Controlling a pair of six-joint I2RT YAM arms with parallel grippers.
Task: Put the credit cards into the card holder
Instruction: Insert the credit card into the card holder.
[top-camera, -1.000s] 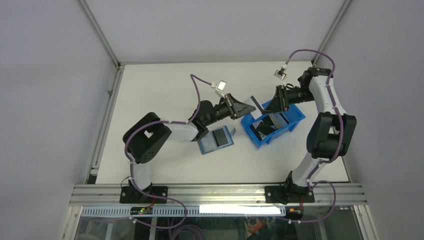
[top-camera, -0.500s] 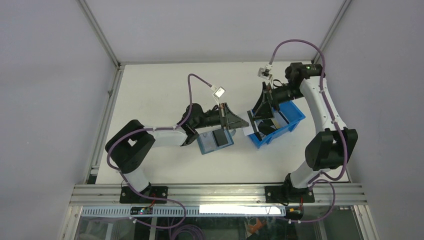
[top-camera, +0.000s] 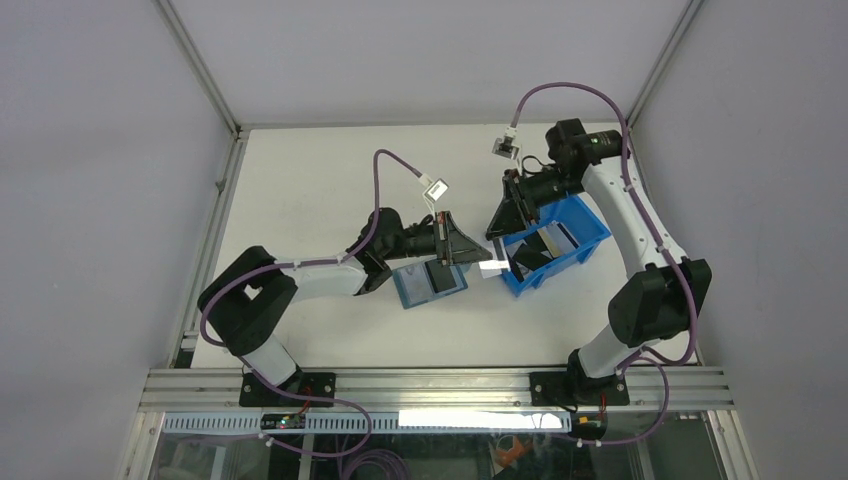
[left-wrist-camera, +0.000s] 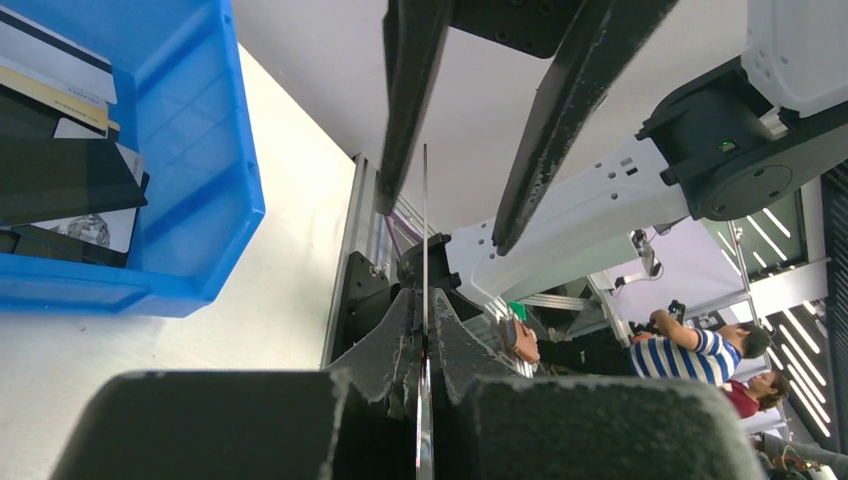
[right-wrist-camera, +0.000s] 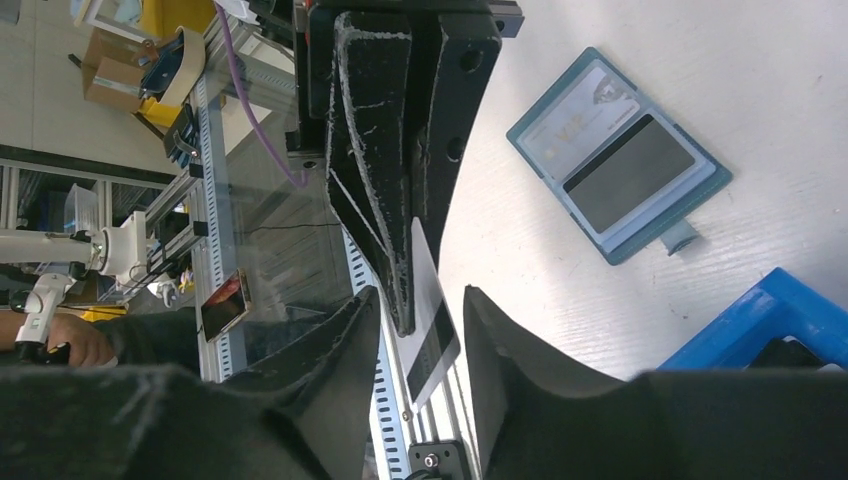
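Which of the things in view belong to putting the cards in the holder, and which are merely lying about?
Part of the job: credit card, pinched in the left gripper; right gripper, open on either side of it; card holder, lying open; spare cards in the blue bin.
Just there: the bin itself; table.
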